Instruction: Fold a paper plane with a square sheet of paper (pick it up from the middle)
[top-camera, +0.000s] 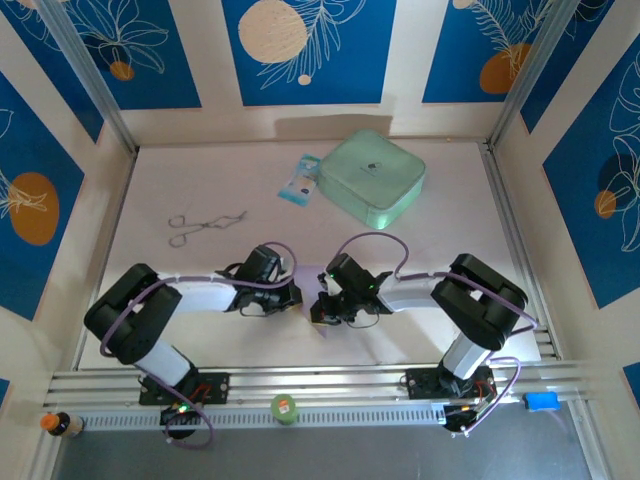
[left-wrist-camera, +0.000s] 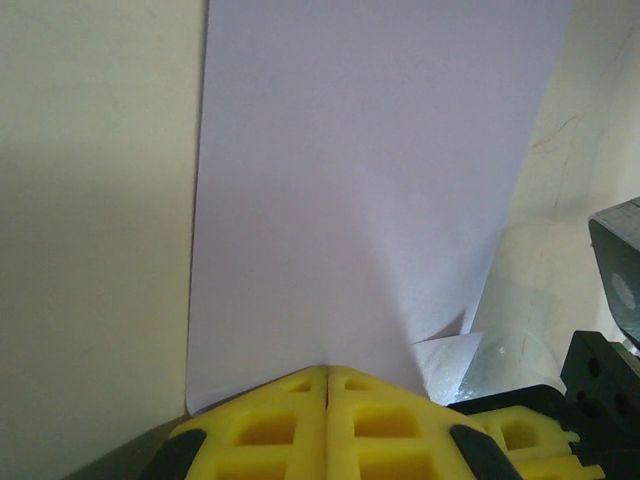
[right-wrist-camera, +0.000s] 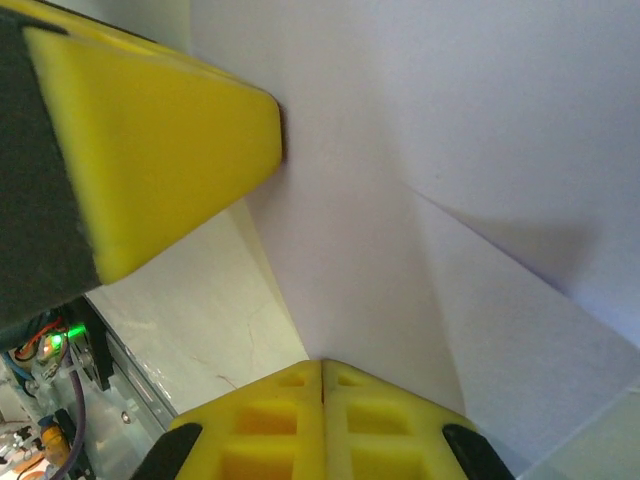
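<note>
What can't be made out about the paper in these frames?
- Top view: the arms cover most of the lavender paper; fold stage unreadable.
- Left wrist view: the left gripper hides the pinched edge; the frame cuts off the far edge.
- Right wrist view: the right gripper hides its pinched part; the outline runs off frame.

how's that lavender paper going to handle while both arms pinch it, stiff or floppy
Probably floppy: the square sheet of paper looks thin, pinched at an edge by the shut left end effector and right end effector. Likely very light: it extends from the left pinch without drooping. It may bend first along the crease in the right wrist view.
</note>
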